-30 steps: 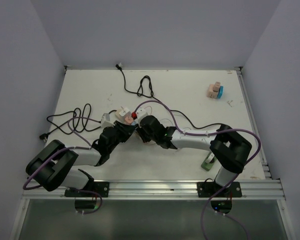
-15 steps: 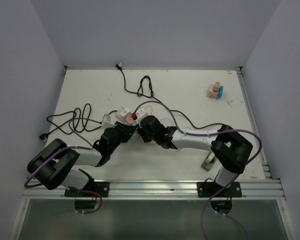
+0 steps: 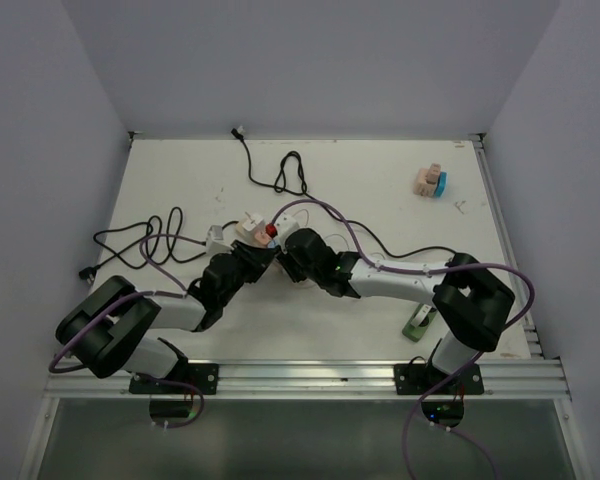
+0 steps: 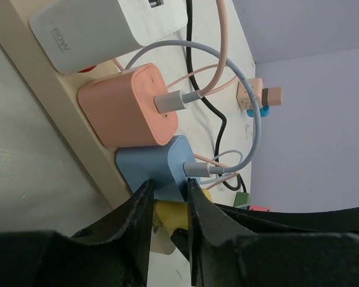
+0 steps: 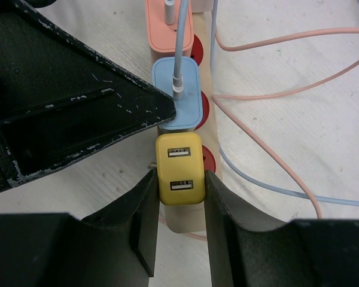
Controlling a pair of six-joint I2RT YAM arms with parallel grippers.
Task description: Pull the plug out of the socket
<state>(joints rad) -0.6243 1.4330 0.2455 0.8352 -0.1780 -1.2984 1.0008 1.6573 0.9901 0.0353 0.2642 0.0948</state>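
**Right elbow has swung outward since a second ago: the pull is on, the plug isn't free.**
Your right gripper (image 5: 179, 182) is clamped on the yellow two-port USB plug (image 5: 179, 170), which sits at the end of the cream plastic power strip (image 5: 180, 225). What looks like a metal pin peeks out beside it. Your left gripper (image 4: 166, 200) pinches the neighbouring pale blue cube charger (image 4: 151, 167), likely bracing the strip.
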